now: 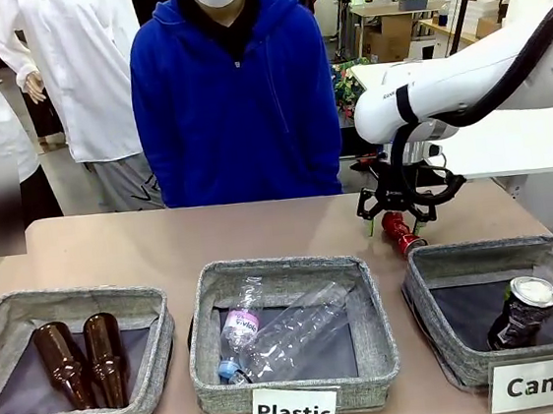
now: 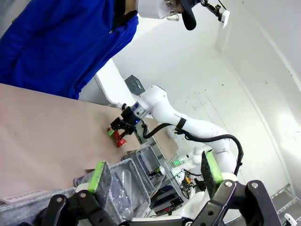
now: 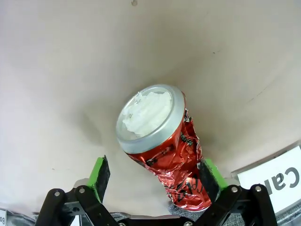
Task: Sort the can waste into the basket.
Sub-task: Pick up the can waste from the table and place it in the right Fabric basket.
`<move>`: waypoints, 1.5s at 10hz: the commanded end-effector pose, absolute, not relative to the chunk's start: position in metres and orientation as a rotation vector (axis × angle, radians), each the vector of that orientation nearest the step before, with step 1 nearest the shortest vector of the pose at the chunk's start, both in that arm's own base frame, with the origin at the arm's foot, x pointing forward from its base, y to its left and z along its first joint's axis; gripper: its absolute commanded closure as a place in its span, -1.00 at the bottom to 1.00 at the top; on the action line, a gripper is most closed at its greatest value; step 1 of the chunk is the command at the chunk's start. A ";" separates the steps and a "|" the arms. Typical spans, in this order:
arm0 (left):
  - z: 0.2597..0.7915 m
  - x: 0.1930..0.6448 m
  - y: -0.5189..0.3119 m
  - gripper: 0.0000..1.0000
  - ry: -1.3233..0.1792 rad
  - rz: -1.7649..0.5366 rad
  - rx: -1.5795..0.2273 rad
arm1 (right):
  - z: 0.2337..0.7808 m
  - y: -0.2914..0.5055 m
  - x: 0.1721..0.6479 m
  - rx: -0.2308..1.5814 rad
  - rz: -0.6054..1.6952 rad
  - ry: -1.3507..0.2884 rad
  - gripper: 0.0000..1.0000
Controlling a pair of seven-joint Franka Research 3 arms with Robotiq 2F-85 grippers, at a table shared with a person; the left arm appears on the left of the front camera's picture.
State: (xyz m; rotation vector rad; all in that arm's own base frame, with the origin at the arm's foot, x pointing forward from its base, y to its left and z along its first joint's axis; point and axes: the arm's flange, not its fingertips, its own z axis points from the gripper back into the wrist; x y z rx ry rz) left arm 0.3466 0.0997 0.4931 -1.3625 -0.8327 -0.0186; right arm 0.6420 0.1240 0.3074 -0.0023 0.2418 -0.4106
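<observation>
the right gripper (image 3: 153, 181) hangs wide open around the red can (image 3: 164, 150), which lies on the table (image 1: 162, 244) just behind the can basket (image 1: 433, 280). best to centre it between the pads before squeezing, since crumpled metal slips.

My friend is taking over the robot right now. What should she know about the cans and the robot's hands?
Right gripper: open, fingers on either side of the crushed red can on the table, just behind the Can basket; not yet closed on it.
Left gripper: open, empty, off to the side.
Done: the dark can is already in the Can basket.
Left: grip the red can, lift it and drop it in the same basket.
</observation>
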 end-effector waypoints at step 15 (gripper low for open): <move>0.491 0.346 0.099 -1.00 -0.837 -0.044 -1.360 | 0.303 0.118 0.638 0.046 -0.381 0.308 1.00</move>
